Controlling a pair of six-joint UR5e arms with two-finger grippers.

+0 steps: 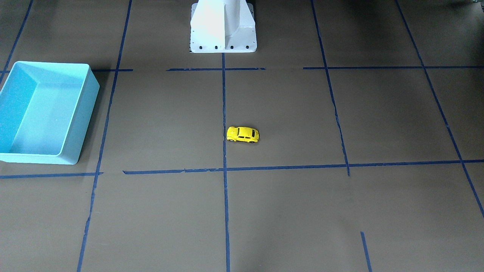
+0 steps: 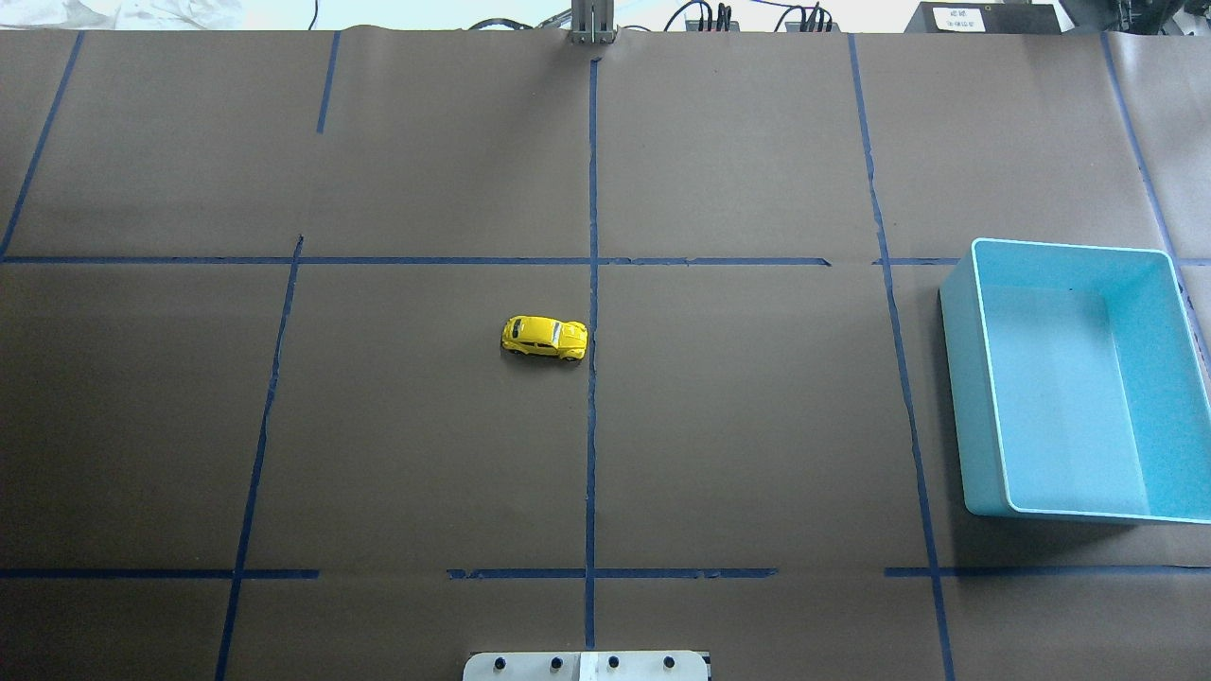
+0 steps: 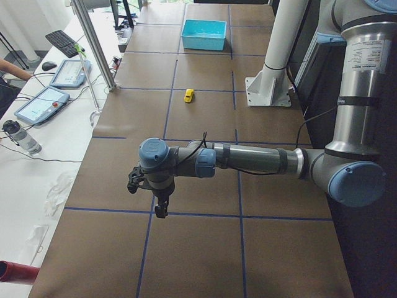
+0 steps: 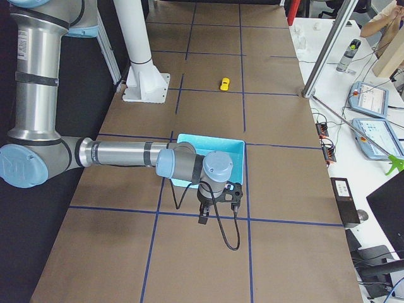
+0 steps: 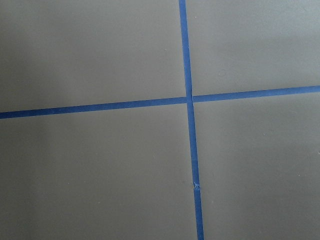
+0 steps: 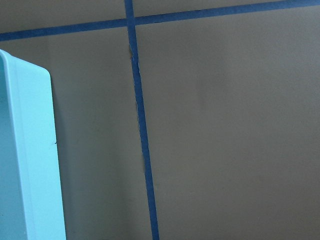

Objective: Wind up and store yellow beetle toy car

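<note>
Yellow beetle toy car: found on its wheels near the middle of the desk, just beside the central tape line, on the robot's left side of it. Nothing was seen touching it.

Handling, as judged: light and rigid, with a glossy rounded shell that would likely be slippery under a pinch from above. The wheels were expected to roll freely, so a nudge could send it off. Hold would best be taken across the two flanks, low at the doors between the wheels, where the sides run nearly flat.

Long axis: laid crosswise, parallel to the transverse tape lines, one end close against the central line. Nose and tail could not be told apart with confidence at this size.

Turquoise bin: set well apart on the robot's right side, open side up.

Left end effector: seen only in the side view, held above the desk well apart from the car; whether its fingers were apart or together could not be told. Right end effector: held near the bin, likewise not tellable. Winding was judged not yet begun.
</note>
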